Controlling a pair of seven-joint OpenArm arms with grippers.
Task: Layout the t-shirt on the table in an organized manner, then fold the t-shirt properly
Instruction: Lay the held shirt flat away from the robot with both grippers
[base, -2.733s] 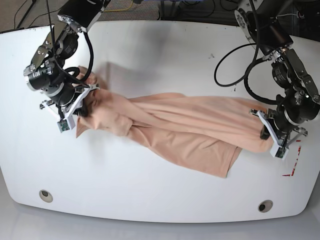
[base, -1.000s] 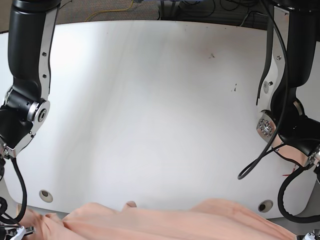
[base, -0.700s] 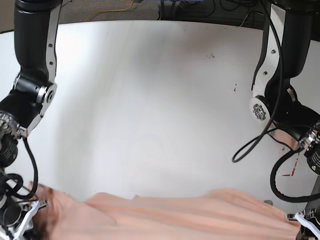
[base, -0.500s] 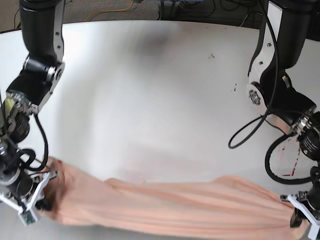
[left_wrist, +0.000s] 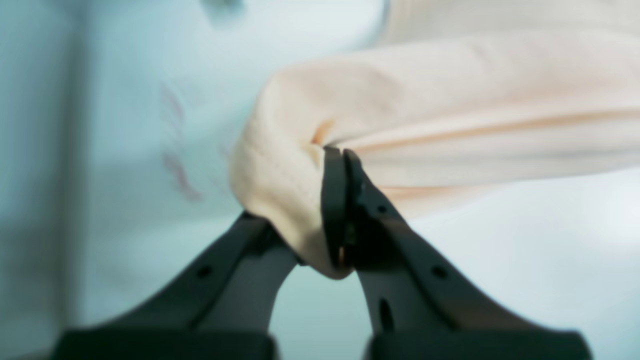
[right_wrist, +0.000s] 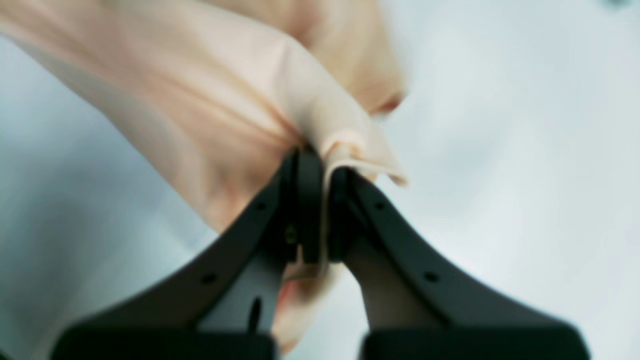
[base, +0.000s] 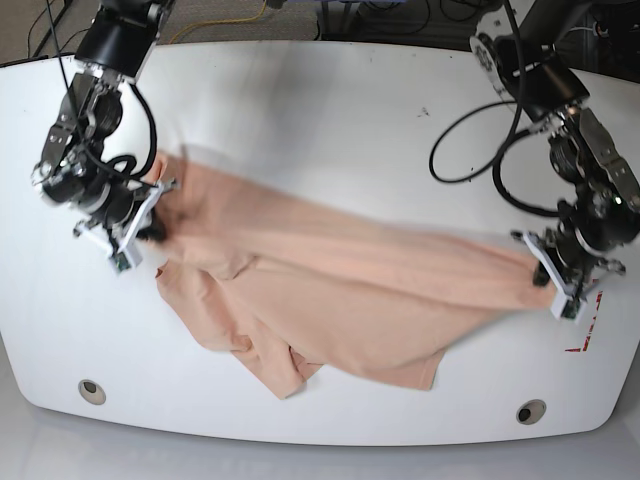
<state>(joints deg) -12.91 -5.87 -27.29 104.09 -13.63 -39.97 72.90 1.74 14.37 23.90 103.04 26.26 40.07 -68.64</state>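
The left gripper (left_wrist: 340, 160) is pinching one end of the t-shirt (base: 330, 290), jaws clenched on the cloth; the right gripper (right_wrist: 320, 160) is gripping the other end likewise (both views blurred). The shirt is held stretched above the white desk (base: 330, 130), with only its lower part lying on it.

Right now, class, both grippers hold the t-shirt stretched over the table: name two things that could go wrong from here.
1. The left gripper and right gripper each pinch only a small bunch of the t-shirt; a hard pull might slip it free.
2. The lower part lies crumpled on the table; laying it down now could trap folds.
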